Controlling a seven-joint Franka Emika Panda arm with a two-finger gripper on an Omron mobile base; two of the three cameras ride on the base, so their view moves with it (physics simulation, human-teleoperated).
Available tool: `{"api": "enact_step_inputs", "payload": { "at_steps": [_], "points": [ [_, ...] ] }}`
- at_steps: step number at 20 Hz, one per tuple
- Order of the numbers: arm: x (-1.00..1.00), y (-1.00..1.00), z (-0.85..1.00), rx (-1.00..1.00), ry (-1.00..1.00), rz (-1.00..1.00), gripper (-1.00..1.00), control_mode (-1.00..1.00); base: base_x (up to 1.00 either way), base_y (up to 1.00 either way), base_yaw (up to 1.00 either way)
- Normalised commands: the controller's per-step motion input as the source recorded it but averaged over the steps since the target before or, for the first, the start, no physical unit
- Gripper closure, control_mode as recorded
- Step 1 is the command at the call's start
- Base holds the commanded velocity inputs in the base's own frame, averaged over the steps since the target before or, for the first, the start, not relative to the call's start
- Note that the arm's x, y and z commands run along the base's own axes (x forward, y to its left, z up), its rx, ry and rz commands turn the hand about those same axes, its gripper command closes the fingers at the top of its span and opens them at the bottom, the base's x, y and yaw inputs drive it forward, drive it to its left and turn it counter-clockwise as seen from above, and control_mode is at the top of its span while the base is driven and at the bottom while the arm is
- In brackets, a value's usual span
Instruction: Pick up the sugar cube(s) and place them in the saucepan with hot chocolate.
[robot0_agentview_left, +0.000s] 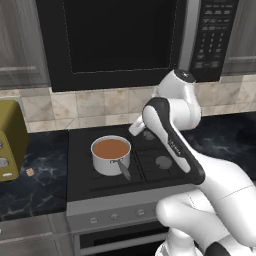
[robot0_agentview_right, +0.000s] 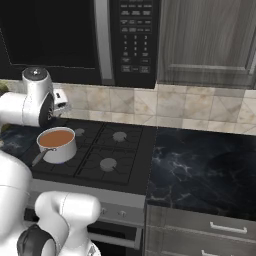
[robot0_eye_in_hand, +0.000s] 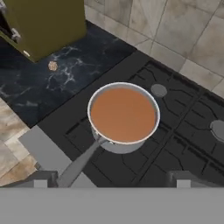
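- Arm is bent at the elbow, forearm reaching out over the stove toward the saucepan, wrist angled down at it.
- Pincer hangs above and to the right of the saucepan with its tips spread wide, nothing in them.
- Saucepan sits on the stove's front left burner, brown liquid inside.
- Sugar cube is on the dark tabletop left of the saucepan, just by the toaster.

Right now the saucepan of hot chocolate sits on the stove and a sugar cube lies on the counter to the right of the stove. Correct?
Not quite. The saucepan sits on the stove, but the sugar cube lies on the counter left of it, beside the toaster, as the left base view shows.
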Motion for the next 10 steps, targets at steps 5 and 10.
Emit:
{"api": "enact_step_inputs", "payload": {
  "at_steps": [5,10],
  "points": [
    [0.00,0.98,-0.05,0.00,-0.06,0.38,-1.00,-1.00,0.00,0.00,0.00],
    [0.06,1.00,-0.23,0.00,0.00,0.25,-1.00,-1.00,0.00,0.00,0.00]
  ]
}}
